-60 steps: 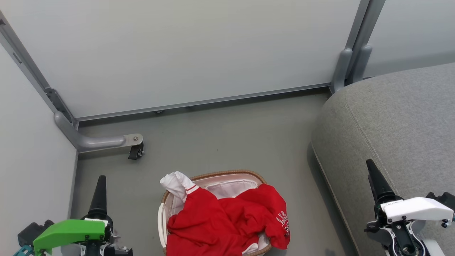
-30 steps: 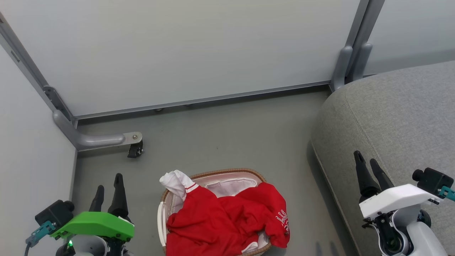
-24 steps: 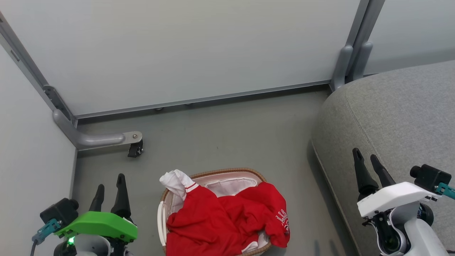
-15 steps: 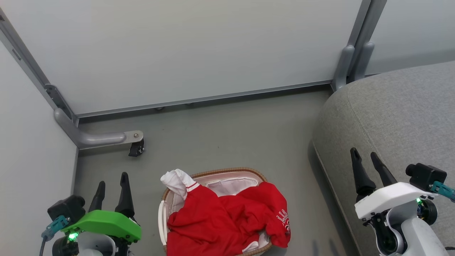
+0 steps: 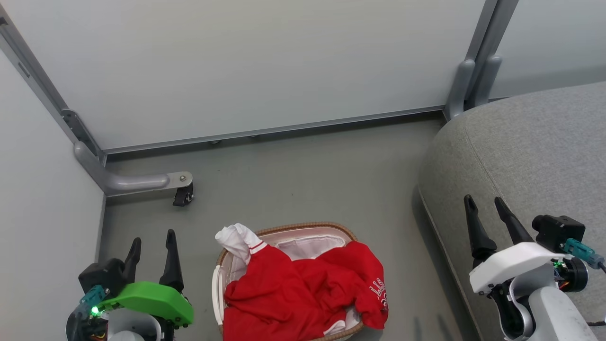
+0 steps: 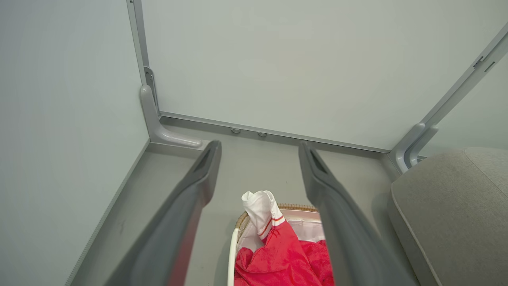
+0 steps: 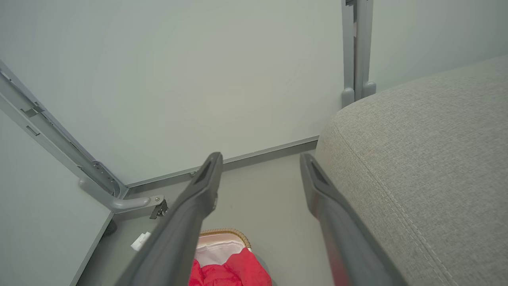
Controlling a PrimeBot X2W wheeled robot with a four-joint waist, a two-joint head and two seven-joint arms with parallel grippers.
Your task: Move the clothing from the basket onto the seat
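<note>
In the last two seconds we turned both wrists, so our left tool (image 5: 154,236) and our right tool (image 5: 483,198) now each show two fingers, spread wide and holding nothing. We think we are getting ready to reach, and no picking has begun. The red clothing (image 5: 293,293) lies heaped in the laundry basket (image 5: 303,226) on the floor, near us. It is just right of the left tool and well left of the right tool, which hangs by the left edge of the grey seat (image 5: 535,151).
</note>
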